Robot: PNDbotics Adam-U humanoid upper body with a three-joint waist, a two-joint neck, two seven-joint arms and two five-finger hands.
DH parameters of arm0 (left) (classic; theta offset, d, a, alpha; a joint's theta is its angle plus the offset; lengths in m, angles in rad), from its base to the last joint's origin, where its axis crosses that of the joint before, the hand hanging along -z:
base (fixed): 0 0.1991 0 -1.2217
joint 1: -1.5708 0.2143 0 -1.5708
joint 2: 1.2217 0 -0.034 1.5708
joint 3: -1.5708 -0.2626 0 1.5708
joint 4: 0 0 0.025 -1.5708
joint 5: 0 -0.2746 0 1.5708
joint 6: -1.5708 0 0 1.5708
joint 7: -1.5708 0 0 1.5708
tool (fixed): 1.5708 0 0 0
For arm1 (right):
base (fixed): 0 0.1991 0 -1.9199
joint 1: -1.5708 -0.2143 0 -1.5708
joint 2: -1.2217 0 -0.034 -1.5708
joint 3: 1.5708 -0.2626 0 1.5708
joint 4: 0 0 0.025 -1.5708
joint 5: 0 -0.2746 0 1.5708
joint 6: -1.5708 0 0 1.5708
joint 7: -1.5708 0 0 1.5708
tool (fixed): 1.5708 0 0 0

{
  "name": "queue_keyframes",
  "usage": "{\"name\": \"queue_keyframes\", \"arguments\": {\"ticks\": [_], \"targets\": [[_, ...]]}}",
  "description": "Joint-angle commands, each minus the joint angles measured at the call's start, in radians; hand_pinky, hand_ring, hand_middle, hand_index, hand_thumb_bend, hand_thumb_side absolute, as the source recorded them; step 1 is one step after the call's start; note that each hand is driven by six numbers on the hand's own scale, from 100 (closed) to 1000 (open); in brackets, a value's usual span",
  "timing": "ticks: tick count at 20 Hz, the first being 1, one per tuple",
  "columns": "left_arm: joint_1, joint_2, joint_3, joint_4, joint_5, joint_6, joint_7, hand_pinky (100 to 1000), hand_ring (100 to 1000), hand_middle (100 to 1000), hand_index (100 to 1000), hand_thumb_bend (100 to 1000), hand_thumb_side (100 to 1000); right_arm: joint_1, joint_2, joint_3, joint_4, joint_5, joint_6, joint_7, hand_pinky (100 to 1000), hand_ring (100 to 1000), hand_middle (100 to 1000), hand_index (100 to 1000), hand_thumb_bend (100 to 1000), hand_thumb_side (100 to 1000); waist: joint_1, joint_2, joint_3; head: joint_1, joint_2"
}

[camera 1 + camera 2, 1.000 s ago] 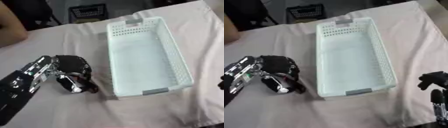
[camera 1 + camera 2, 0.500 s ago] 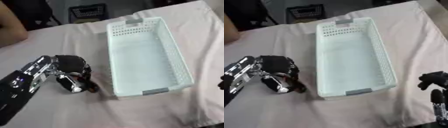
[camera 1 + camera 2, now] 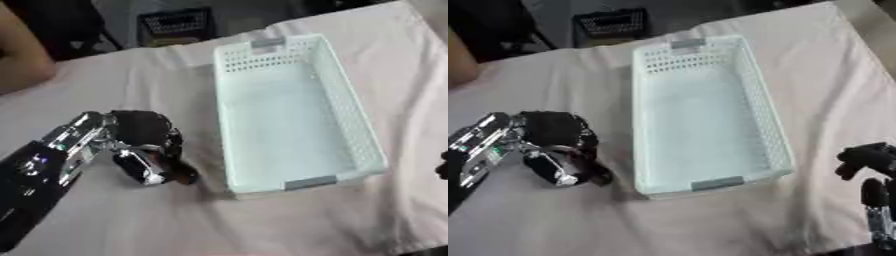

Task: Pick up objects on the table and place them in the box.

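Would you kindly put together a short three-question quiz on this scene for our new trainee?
1. True or false: the pale green perforated plastic basket holds nothing yet.
2. Which hand is curled over a small dark object on the cloth-covered table: A) the left hand, B) the right hand?
3. Fill in: the working hand lies to the basket's ____ side, as the robot sees it.

Key: 1 true. 2 A; its fingers curl down round the object, while the right hand sits idle near the lower right corner. 3 left.
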State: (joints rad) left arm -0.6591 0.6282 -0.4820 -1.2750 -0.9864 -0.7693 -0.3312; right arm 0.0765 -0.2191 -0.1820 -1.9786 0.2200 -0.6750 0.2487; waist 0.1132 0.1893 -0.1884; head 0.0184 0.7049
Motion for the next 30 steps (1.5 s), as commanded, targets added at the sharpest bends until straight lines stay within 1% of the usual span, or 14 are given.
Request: {"name": "queue_keyframes", "arguments": {"ticks": [1,4,5,6,7,8,9,12,16,17,18,19,24,30], "targets": [[-0.004,0.014,0.006,-0.002,0.0,-0.069,-0.072,605,353,446,622,320,582,-0.005,-0.005,-0.004,-0.021,-0.004,-0.002,0.001,371,474,595,758,100,786,-0.008,-0.011,0.001,-0.002,-0.003],[-0.004,0.012,0.005,0.0,-0.002,-0.068,-0.07,598,330,424,600,310,555,-0.005,-0.005,-0.004,-0.021,-0.004,-0.002,0.001,371,474,595,758,100,787,-0.008,-0.011,0.001,-0.002,-0.003],[-0.005,0.012,0.005,0.001,-0.003,-0.067,-0.069,589,306,405,582,300,525,-0.005,-0.005,-0.004,-0.021,-0.004,-0.001,0.001,371,474,595,758,100,787,-0.008,-0.011,0.001,-0.002,-0.003],[-0.004,0.011,0.006,0.001,-0.003,-0.066,-0.069,589,304,404,580,299,524,-0.005,-0.005,-0.004,-0.021,-0.004,-0.001,0.001,371,474,595,758,100,787,-0.008,-0.011,0.001,-0.002,-0.003],[-0.004,0.011,0.006,0.002,-0.004,-0.065,-0.068,576,276,393,569,289,508,-0.005,-0.004,-0.003,-0.021,-0.004,-0.001,0.001,371,474,595,758,100,787,-0.008,-0.011,0.002,-0.002,-0.003],[-0.004,0.01,0.006,0.003,-0.004,-0.064,-0.068,578,280,394,570,291,511,-0.005,-0.004,-0.003,-0.021,-0.004,-0.001,0.001,371,474,595,758,100,787,-0.008,-0.011,0.002,-0.002,-0.003],[-0.004,0.01,0.006,0.004,-0.004,-0.064,-0.069,563,250,388,555,276,479,-0.005,-0.004,-0.003,-0.021,-0.004,-0.001,0.001,371,474,595,758,100,787,-0.008,-0.011,0.001,-0.002,-0.003],[-0.004,0.008,0.006,0.006,-0.003,-0.062,-0.068,567,274,393,552,264,460,-0.005,-0.004,-0.003,-0.021,-0.005,-0.001,0.001,371,474,595,758,100,787,-0.008,-0.011,0.001,-0.002,-0.004],[0.003,0.0,0.01,0.026,0.025,-0.051,-0.066,561,262,385,548,182,426,-0.006,-0.004,-0.003,-0.021,-0.005,-0.001,0.002,371,474,595,758,100,787,-0.009,-0.011,0.001,-0.001,-0.004],[0.006,-0.002,0.012,0.036,0.038,-0.046,-0.068,558,257,382,547,147,421,-0.006,-0.003,-0.003,-0.021,-0.006,-0.001,0.002,371,474,595,758,100,787,-0.009,-0.01,0.001,-0.002,-0.005],[0.008,-0.005,0.013,0.045,0.052,-0.042,-0.071,559,259,383,548,163,422,-0.006,-0.003,-0.003,-0.021,-0.006,0.0,0.002,371,474,595,758,100,787,-0.009,-0.01,0.0,-0.002,-0.006],[0.009,-0.006,0.014,0.052,0.063,-0.039,-0.075,555,252,382,550,100,413,-0.007,-0.003,-0.003,-0.021,-0.006,0.0,0.002,371,474,595,758,100,787,-0.009,-0.01,0.0,-0.002,-0.006],[0.014,-0.016,0.023,0.086,0.134,-0.014,-0.097,548,240,377,546,100,392,-0.007,-0.002,-0.003,-0.021,-0.006,0.0,0.003,371,474,595,758,100,787,-0.01,-0.009,0.0,-0.001,-0.006],[0.018,-0.014,0.03,0.084,0.186,0.007,-0.122,539,216,352,523,100,342,-0.008,-0.002,-0.003,-0.021,-0.007,0.0,0.003,371,474,596,759,100,787,-0.009,-0.008,0.0,-0.002,-0.007]]}}
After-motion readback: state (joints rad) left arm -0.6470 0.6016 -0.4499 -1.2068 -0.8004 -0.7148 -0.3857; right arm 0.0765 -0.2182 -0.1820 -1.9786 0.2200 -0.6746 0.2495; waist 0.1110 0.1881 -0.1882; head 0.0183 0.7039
